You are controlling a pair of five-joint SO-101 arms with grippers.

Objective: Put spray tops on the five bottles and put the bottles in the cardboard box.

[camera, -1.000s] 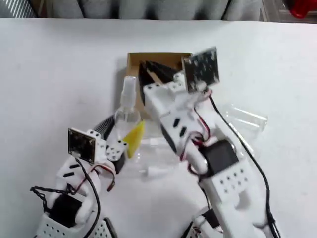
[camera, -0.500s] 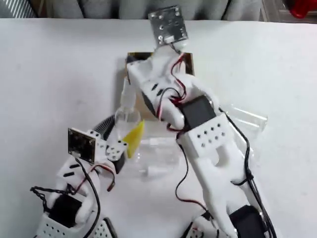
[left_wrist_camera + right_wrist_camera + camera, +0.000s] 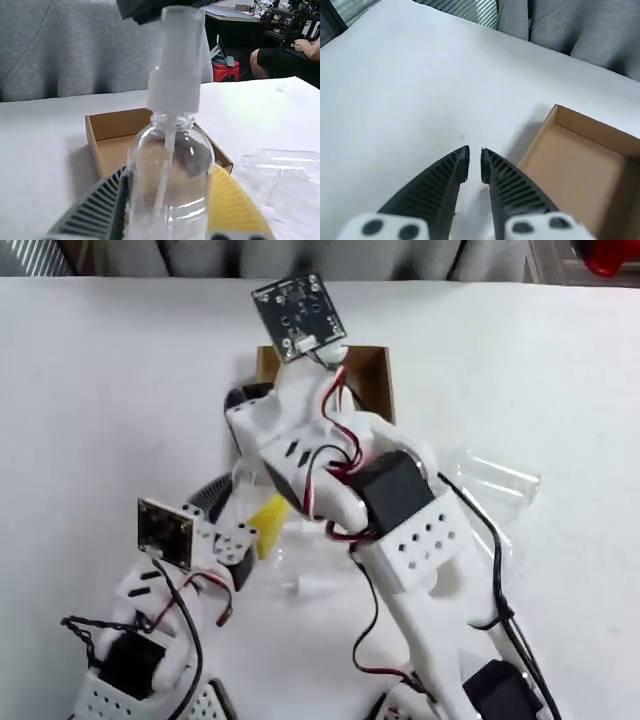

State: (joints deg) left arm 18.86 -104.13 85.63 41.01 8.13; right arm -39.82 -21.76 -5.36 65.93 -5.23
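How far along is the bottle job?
Done: a spray top sits on the bottle in the left gripper. In hand: that bottle, upright beside the box; the right gripper holds nothing. Left: boxing it, as the box floor in view is bare, and capping and boxing the other bottles lying on the table.

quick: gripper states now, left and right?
Left gripper: closed on the bottle.
Right gripper: barely open, narrow gap, holding nothing.

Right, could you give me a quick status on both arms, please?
Left end effector shut on upright bottle, spray top on. Right end effector barely open, empty. Cardboard box looks empty.
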